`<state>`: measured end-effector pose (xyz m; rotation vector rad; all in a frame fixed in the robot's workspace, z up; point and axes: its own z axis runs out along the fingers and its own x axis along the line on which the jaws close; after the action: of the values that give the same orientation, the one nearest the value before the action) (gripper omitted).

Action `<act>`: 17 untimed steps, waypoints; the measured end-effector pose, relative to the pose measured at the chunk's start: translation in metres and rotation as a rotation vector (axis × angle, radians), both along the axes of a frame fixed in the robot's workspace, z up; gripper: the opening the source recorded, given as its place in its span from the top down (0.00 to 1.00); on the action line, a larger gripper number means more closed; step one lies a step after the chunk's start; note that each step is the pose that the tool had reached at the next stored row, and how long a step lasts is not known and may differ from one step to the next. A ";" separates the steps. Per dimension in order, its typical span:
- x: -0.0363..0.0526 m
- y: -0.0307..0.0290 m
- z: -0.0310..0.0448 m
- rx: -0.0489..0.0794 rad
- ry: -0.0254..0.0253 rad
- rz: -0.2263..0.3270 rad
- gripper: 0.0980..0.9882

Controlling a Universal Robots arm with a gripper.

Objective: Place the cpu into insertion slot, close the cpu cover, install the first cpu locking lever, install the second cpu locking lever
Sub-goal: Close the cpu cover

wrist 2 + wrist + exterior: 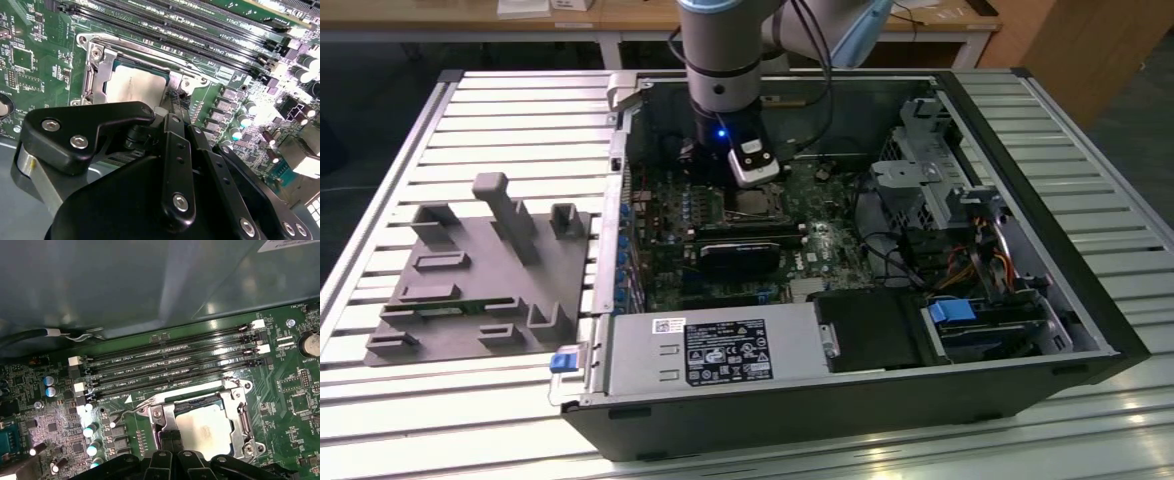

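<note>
Just beyond the closed claw [170, 436], the cpu [202, 429] lies in the slot [194, 404] beneath the lowered cover [167, 416], with memory slots [170, 365] farther off.

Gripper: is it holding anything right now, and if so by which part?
Cannot be told. The gripper is down at the edge of the cpu cover, and any contact there is hidden. The cpu lies under the cover, not held.

The black tool [172, 111] hides one edge of the cpu [135, 86].
</note>
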<state>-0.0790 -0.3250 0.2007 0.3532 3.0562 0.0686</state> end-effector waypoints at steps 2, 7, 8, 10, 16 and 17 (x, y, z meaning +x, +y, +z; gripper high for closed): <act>0.0008 0.0000 0.0000 0.000 0.0001 0.000 1.00; 0.0029 0.0000 0.0000 0.000 0.0001 0.000 1.00; 0.0030 0.0000 0.0000 0.000 0.0001 0.000 1.00; 0.0030 0.0000 0.0001 0.000 0.0001 0.000 1.00; 0.0051 0.0000 0.0000 0.000 0.0001 0.000 1.00; 0.0052 0.0000 0.0001 0.000 0.0001 0.000 1.00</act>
<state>-0.0738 -0.3250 0.2008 0.3534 3.0562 0.0684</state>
